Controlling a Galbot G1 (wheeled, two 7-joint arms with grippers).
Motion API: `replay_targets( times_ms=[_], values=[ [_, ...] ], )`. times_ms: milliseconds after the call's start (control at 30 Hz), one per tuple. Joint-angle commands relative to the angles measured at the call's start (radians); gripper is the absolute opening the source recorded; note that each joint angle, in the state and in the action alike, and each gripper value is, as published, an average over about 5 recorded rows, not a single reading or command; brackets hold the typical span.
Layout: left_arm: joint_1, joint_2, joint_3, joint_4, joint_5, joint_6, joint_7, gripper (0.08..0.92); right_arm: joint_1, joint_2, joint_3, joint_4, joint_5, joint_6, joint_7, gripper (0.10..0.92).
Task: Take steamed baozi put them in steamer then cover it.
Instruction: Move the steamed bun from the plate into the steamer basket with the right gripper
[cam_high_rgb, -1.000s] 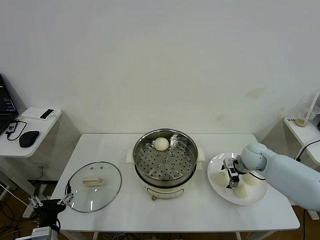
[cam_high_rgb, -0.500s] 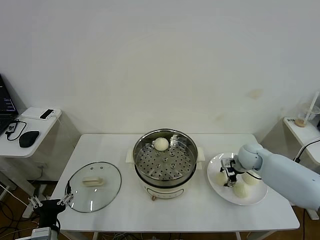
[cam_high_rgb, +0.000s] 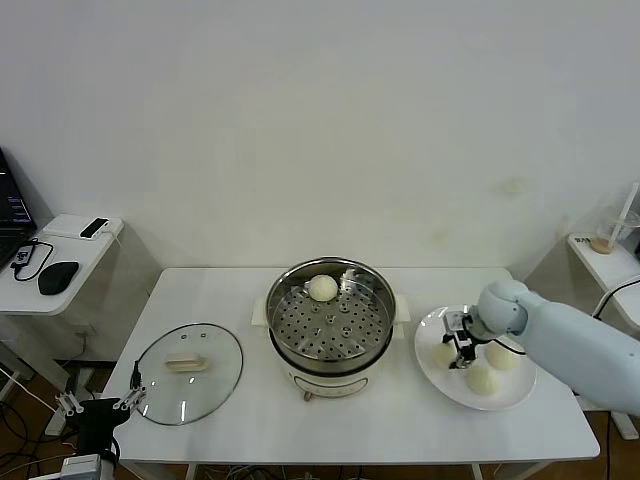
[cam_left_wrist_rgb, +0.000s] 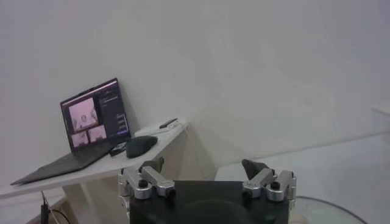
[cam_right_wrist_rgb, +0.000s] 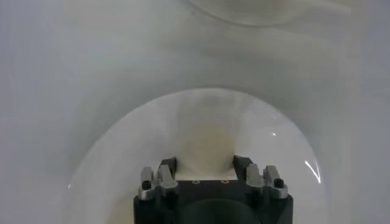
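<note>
Item: my right gripper (cam_high_rgb: 463, 350), closed on a small round cream-white baozi bun (cam_right_wrist_rgb: 207, 146) over the flat white plate (cam_high_rgb: 430, 375) near the worktop's right edge. Destination: shiny round steel steamer (cam_high_rgb: 331, 320), mid-worktop, leftward. Left gripper (cam_high_rgb: 100, 405) wide open, idle.

The right arm (cam_high_rgb: 570, 345) is a smooth, pale blue-white shell with a rounded wrist joint. Each gripper, right (cam_right_wrist_rgb: 206, 165) and left (cam_left_wrist_rgb: 202, 167), has a black body, silver screwed brackets, seemingly dark fingers (cam_right_wrist_rgb: 167, 165).
</note>
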Motion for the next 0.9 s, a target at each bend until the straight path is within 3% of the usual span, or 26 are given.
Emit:
replay_targets(
  times_ms=[33,233,433,633,900],
  values=[
    [-0.001,0.0,0.002,-0.002,0.0,0.0,0.0,0.823,0.108,-0.057,-0.035,0.056,0.056,-0.005,-0.011,0.583],
    [-0.006,0.003,0.017,-0.003,0.0,0.0,0.0,0.823,0.265,-0.109,-0.086,0.128,0.133,-0.021,-0.01,0.585],
    [-0.016,0.007,0.036,-0.003,0.004,0.002,0.002,0.823,0.492,-0.052,-0.212,0.178,0.256,-0.063,0.01,0.586],
    [-0.023,0.013,0.041,0.004,0.004,0.003,0.005,0.823,0.674,0.098,-0.33,0.2,0.398,-0.135,0.058,0.594],
    [-0.036,0.02,0.034,0.023,0.003,0.006,0.01,0.823,0.631,0.336,-0.342,0.131,0.532,-0.225,0.155,0.602]
  ],
)
